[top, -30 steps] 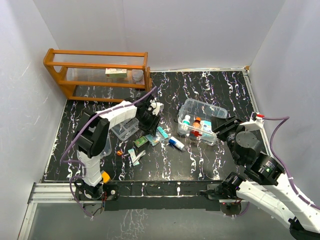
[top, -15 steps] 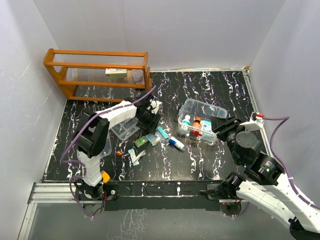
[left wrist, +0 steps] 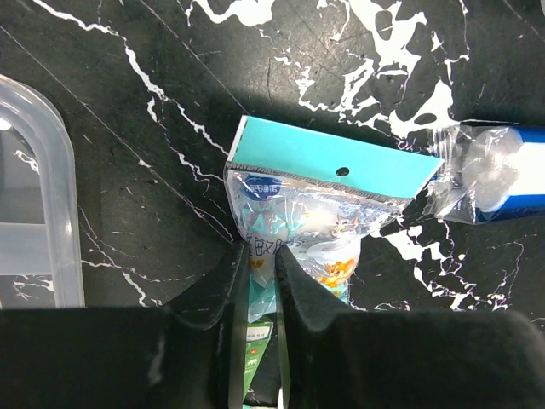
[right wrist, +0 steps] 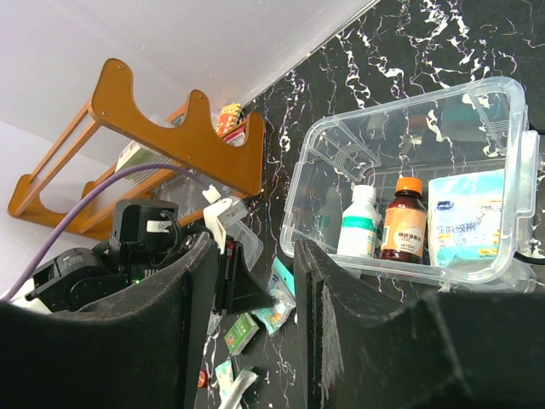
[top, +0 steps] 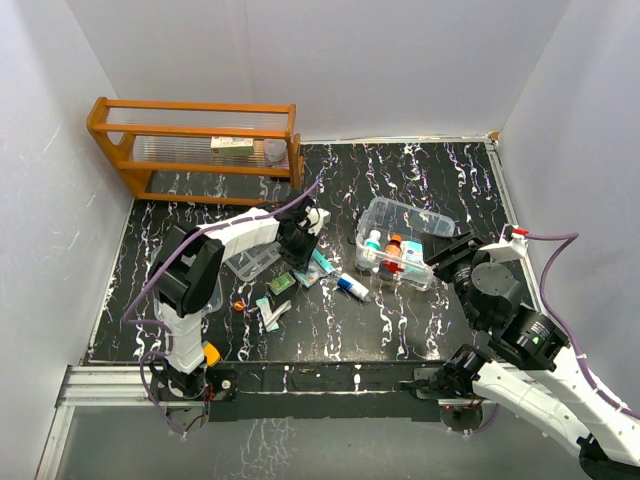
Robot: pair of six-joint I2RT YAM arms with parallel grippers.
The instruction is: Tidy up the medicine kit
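black marble with white veins fills the left wrist view, and on it lies a clear packet (left wrist: 315, 213) with a teal header card. the left gripper (left wrist: 261, 256) is pinched together on the packet's near edge, with film showing in the narrow slot between the fingers. the header's right corner meets the crimped end of a blue and white tube (left wrist: 494, 179). to the left, a strip of bare marble separates the packet from the rounded rim of a clear plastic piece (left wrist: 43, 213); whether that is the tray or the lid i cannot tell. beyond the header card the table is bare.

from above, the medicine kit box (top: 392, 212) sits right of centre, uncovered, well apart from the left gripper, with a lane of bare marble between them. the orange rack (top: 195, 145) stands along the back left wall. a green carton (top: 280, 284) and small sachets (top: 270, 312) lie just near of the left gripper.

the right gripper (right wrist: 254, 247) hovers by the box's near right corner with its fingers apart and nothing between them. inside the box a white bottle (right wrist: 358, 221), a brown bottle (right wrist: 400, 226) and a pale blue pack (right wrist: 464, 209) crowd the near wall, and its far half holds nothing.
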